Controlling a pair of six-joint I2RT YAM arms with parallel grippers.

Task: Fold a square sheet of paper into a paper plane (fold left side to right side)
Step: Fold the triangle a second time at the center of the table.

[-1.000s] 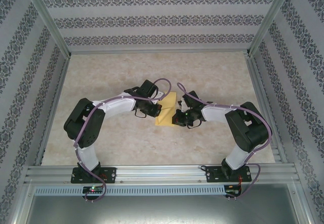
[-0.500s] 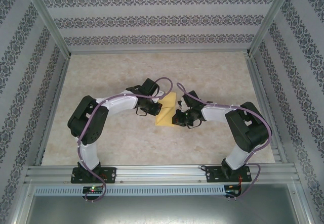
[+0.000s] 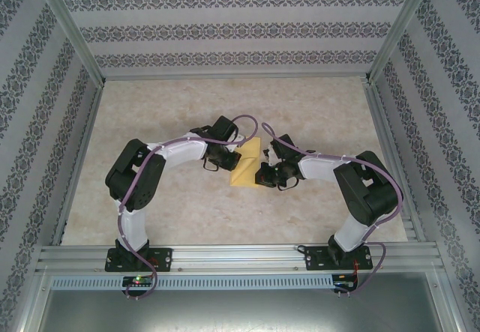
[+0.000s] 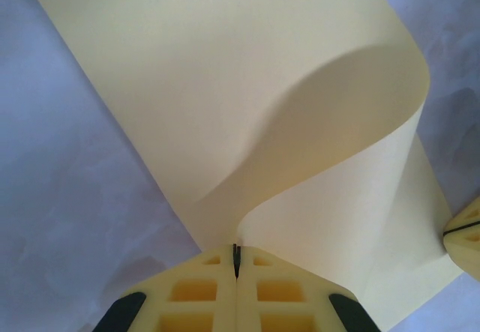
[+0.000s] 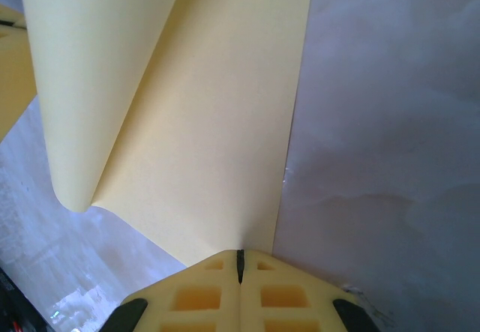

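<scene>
One square sheet of paper (image 3: 247,164), two grippers. Clamped shut on one edge: left gripper (image 4: 235,254), sheet curling up and over just ahead of its jaws. Clamped shut on another edge: right gripper (image 5: 240,256), sheet flat ahead, lifted flap to the left. Underneath, pale marbled table (image 3: 315,107); patterned walls (image 3: 225,32) around. Open tabletop right of the right jaws, left of the left.
</scene>
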